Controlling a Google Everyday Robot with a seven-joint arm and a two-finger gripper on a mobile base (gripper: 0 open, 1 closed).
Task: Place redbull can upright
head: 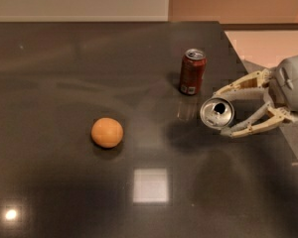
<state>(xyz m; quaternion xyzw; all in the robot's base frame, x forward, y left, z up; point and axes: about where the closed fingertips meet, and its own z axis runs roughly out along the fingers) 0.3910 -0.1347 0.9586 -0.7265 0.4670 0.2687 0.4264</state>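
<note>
The redbull can point(217, 113) shows mostly as its silver round end with the opening, facing the camera, so it is lying on its side or steeply tilted. It sits between the two cream fingers of my gripper point(221, 111), which reaches in from the right edge over the dark table point(64, 68). The upper finger point(241, 86) and lower finger point(248, 128) close around the can's body, which is hidden behind its end. The can casts a shadow to its left on the tabletop.
A shorter dark-red soda can point(192, 71) stands upright just behind and left of the gripper. An orange point(107, 132) lies at the table's middle left. The table's right edge runs diagonally past the gripper, with light floor beyond.
</note>
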